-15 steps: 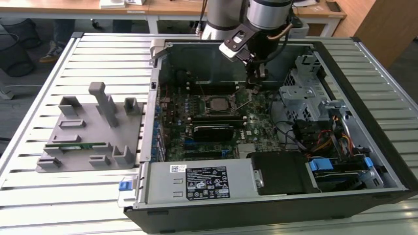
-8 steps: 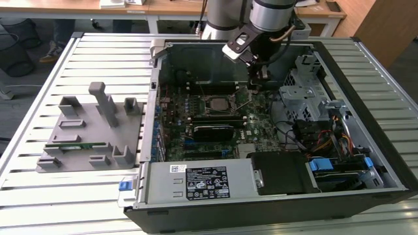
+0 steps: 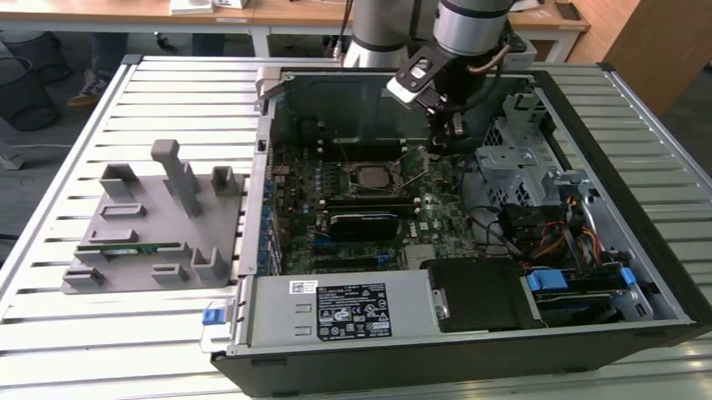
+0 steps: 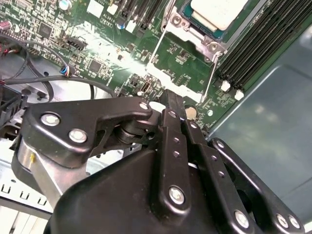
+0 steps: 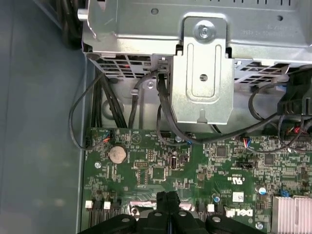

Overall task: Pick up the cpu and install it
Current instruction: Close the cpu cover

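Nearby, cables (image 5: 163,112), drive cage (image 5: 204,73), seated cpu (image 4: 219,12)

The cpu (image 4: 218,10) has a silvery-white top with a pale edge — the motherboard (image 4: 185,53) is green, speckled with dark chips. The pincer (image 5: 167,196) is black; the worktop (image 3: 178,92) — pale grey, striped with slats.

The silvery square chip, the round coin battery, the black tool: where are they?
Silvery square cpu (image 4: 217,10): second wrist view, its pale metal top.
Round silver coin battery (image 5: 117,154): first wrist view, its flat face.
Black tool (image 5: 168,197): first wrist view, between its shut fingertips.
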{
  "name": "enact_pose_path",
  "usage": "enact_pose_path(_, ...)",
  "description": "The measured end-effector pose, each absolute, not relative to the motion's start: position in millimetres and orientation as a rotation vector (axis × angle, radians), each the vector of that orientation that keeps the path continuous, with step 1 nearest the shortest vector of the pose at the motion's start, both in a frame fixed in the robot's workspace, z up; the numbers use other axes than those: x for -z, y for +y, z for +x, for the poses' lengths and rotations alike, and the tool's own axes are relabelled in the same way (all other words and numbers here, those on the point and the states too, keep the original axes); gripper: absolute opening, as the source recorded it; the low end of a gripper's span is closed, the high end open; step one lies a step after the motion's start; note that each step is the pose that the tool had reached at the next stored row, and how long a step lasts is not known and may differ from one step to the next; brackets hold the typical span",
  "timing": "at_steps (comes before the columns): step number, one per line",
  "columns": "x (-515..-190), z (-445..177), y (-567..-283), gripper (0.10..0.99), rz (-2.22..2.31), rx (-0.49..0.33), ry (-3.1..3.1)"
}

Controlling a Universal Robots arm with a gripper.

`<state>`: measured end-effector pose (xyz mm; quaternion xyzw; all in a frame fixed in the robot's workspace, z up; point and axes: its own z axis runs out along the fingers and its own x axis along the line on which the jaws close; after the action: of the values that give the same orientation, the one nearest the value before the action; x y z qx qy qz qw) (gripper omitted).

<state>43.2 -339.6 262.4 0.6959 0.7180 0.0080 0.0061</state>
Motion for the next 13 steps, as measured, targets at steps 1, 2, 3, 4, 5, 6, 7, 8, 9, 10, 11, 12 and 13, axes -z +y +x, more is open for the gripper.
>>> enact_pose_path(1, -262.0, 43.7, -339.4, 0.114, 2.178, -0.025, 2.247)
enact_pose_path(2, -261.6, 44.2, -339.3, 0.114, 2.178, -0.025, 2.247)
enact_pose_path(3, -261.2, 44.7, -339.1, 0.114, 2.178, -0.024, 2.247)
enact_pose_path(4, -260.7, 45.4, -338.9, 0.114, 2.178, -0.024, 2.247)
enact_pose_path(5, -260.4, 46.1, -338.7, 0.114, 2.178, -0.024, 2.247)
enact_pose_path(6, -260.1, 46.8, -338.4, 0.114, 2.178, -0.023, 2.247)
enact_pose_path(7, -259.7, 47.6, -338.3, 0.114, 2.178, -0.023, 2.248)
enact_pose_path(8, -259.2, 48.1, -338.2, 0.114, 2.179, -0.023, 2.248)
enact_pose_path(9, -258.8, 48.6, -338.2, 0.114, 2.179, -0.023, 2.248)
enact_pose_path(10, -258.3, 49.1, -338.1, 0.114, 2.179, -0.023, 2.248)
enact_pose_path(11, -257.8, 49.7, -338.0, 0.114, 2.179, -0.022, 2.248)
enact_pose_path(12, -257.2, 50.2, -337.9, 0.114, 2.179, -0.022, 2.248)
enact_pose_path(13, -256.6, 50.6, -337.9, 0.114, 2.179, -0.021, 2.249)
